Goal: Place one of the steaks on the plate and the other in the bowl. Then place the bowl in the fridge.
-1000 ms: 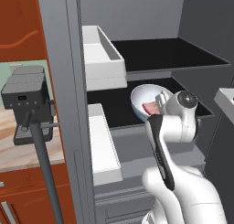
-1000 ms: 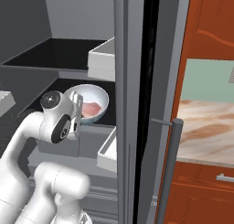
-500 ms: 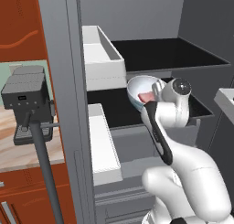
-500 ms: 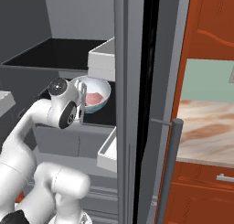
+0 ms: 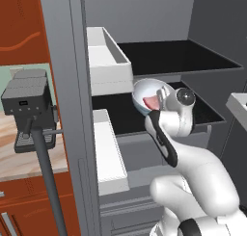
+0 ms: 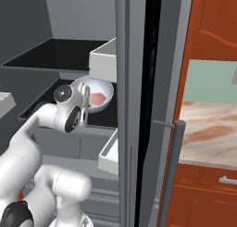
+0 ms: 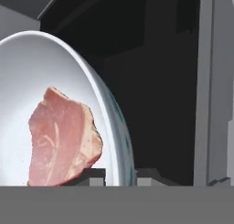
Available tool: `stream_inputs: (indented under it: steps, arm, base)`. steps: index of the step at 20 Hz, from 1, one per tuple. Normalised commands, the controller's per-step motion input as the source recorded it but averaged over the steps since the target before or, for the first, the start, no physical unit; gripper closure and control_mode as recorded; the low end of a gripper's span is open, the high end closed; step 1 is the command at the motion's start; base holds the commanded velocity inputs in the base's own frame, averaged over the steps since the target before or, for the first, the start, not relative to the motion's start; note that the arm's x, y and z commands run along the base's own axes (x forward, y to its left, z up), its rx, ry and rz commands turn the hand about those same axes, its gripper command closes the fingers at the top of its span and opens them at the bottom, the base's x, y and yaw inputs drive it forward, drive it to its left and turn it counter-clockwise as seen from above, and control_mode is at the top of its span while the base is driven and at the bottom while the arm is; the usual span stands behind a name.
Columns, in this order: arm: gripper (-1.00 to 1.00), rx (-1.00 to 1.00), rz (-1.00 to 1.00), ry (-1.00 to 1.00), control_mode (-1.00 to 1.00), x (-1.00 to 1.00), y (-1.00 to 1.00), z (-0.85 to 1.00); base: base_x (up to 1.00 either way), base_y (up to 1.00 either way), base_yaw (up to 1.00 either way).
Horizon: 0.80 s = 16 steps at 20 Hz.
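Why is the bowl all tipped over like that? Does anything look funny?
Yes. The bowl is tilted up on its side in front of the fridge's dark shelf, its opening facing the gripper, whose fingertips sit either side of its rim. The pink steak lies against the sloping inside and might slide. Nothing has spilled.

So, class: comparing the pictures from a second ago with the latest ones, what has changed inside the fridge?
The gripper has carried the bowl upward, tilted, with the pink steak still inside, over the lower shelf. The fridge, its white door bins and the base stayed put.
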Motion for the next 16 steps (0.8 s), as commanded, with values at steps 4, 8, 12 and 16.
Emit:
stream_inputs:
  steps: [4,8,12,16]
  arm:
    - [-1.0,0.0,0.0,0.0,-1.0,0.09,0.13,-0.01]
    - [-1.0,0.0,0.0,0.0,-1.0,0.06,0.04,0.0]
    - [-1.0,0.0,0.0,-0.03,-1.0,0.0,0.0,0.02]
    - [-1.0,0.02,0.0,-0.12,-1.0,0.0,0.0,0.28]
  base:
    - [0.0,0.0,0.0]
    - [0.0,0.0,0.0]
    - [0.0,0.0,0.0]
    - [0.0,0.0,0.0]
